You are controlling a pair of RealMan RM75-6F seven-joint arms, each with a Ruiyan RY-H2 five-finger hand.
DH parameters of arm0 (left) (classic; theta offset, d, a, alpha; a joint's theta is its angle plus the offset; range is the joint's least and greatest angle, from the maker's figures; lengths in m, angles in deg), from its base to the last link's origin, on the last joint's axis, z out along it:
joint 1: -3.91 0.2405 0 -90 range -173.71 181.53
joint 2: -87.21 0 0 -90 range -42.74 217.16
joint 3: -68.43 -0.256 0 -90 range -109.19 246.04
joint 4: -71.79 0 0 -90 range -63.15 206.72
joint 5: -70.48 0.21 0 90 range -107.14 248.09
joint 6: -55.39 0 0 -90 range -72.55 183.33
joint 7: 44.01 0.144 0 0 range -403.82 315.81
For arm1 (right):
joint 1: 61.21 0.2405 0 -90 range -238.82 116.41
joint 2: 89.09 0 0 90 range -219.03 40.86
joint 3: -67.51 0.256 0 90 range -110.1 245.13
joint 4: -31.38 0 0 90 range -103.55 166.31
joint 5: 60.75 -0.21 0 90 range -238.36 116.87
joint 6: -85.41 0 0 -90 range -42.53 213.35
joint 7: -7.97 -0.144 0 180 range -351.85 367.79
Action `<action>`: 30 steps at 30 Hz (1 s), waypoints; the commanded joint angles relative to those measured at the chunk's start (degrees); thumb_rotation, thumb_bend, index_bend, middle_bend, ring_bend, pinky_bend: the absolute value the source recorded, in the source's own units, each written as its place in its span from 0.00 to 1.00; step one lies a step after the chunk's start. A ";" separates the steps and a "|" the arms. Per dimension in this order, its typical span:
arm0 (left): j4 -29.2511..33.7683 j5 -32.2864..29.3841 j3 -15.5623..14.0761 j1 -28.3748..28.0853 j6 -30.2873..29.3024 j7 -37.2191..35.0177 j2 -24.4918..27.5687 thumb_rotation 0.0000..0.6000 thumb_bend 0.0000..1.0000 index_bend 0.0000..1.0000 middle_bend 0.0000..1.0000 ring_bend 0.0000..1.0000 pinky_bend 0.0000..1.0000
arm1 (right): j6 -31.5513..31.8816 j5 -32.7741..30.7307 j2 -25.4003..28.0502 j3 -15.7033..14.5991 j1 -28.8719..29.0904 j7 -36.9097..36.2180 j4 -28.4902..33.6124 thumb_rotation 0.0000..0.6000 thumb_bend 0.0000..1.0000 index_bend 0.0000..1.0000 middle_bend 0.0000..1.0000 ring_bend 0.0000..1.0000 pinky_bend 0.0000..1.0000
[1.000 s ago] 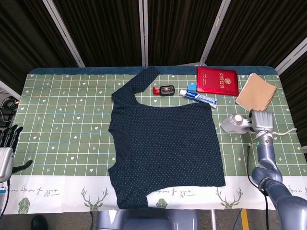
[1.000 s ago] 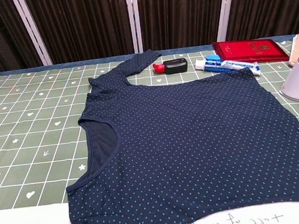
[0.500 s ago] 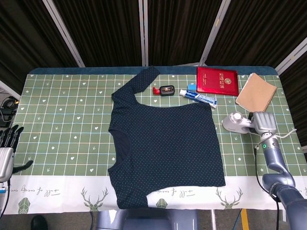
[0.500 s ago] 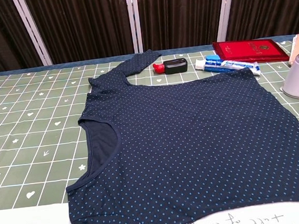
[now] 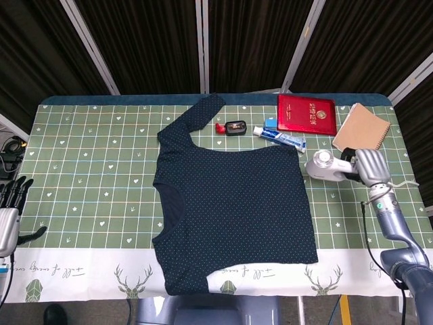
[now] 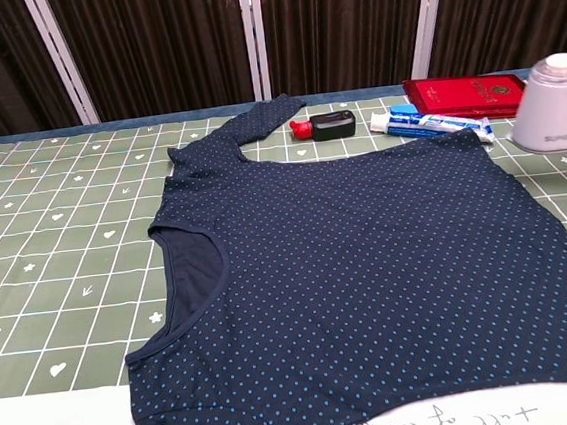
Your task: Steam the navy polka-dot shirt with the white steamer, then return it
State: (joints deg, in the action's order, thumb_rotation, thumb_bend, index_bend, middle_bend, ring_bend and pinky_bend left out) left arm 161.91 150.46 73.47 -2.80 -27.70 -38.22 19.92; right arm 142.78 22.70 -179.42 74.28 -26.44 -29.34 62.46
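One steamer (image 5: 323, 166) gripped in right hand (image 5: 369, 166), beside shirt (image 5: 233, 213).

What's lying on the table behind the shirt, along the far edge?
Behind the navy shirt lie a small black-and-red item, a toothpaste tube, a red booklet and a brown notebook. Whatever the shirt covers is hidden.

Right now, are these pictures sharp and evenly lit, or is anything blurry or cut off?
Head view: even light, sharp, the shirt casting almost no shadow. Chest view: also sharp, though the white steamer is cut off at the right edge and looks slightly washed out on top.
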 commanded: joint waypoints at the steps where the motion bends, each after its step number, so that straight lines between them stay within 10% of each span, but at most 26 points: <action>1: 0.05 -0.01 0.01 0.01 0.00 -0.19 0.09 1.00 0.00 0.00 0.00 0.00 0.00 | 3.27 2.50 2.32 -0.59 1.06 -1.41 6.00 1.00 0.76 0.71 0.70 0.68 0.95; 15: 0.10 -0.32 0.14 -0.03 0.28 -1.25 0.53 1.00 0.00 0.00 0.00 0.00 0.00 | 5.55 9.40 3.71 -2.41 6.55 6.81 30.23 1.00 0.76 0.71 0.70 0.68 0.95; 30: -0.14 -0.72 0.28 -0.10 0.53 -1.76 0.65 1.00 0.00 0.00 0.00 0.00 0.00 | 5.71 12.30 -6.19 -4.28 9.44 13.12 28.80 1.00 0.76 0.70 0.70 0.68 0.95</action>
State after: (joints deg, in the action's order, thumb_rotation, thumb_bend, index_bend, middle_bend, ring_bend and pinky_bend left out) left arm 161.78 149.74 73.75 -2.90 -27.18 -39.97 20.56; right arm 148.29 34.75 -184.81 70.31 -17.20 -16.57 92.04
